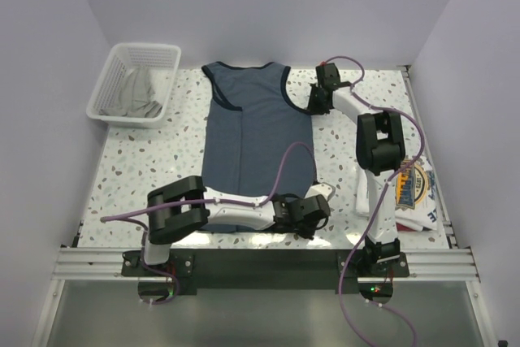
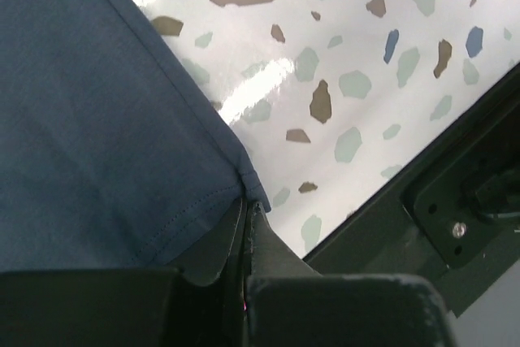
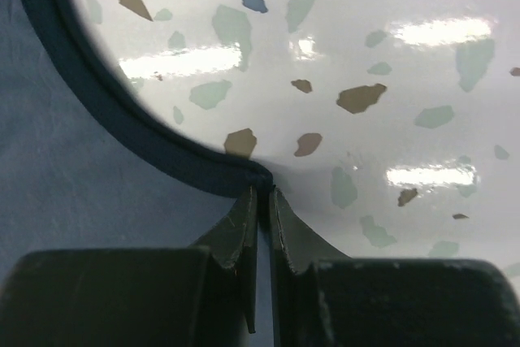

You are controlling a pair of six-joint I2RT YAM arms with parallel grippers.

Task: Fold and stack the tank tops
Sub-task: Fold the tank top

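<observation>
The slate-blue tank top [image 1: 256, 132] lies flat in the middle of the table, its neck at the far side. My left gripper [image 1: 313, 205] is shut on its near right hem corner [image 2: 244, 180]. My right gripper [image 1: 315, 101] is shut on the navy trim of its right armhole [image 3: 260, 178], low on the table. The white tank top [image 1: 410, 193] with the round blue-orange graphic lies folded at the right edge, partly hidden by my right arm.
A white mesh basket [image 1: 114, 79] with grey cloth in it stands at the far left. The table's black front rail [image 2: 455, 201] runs close beside my left gripper. Speckled tabletop [image 1: 146, 160] shows left of the blue top.
</observation>
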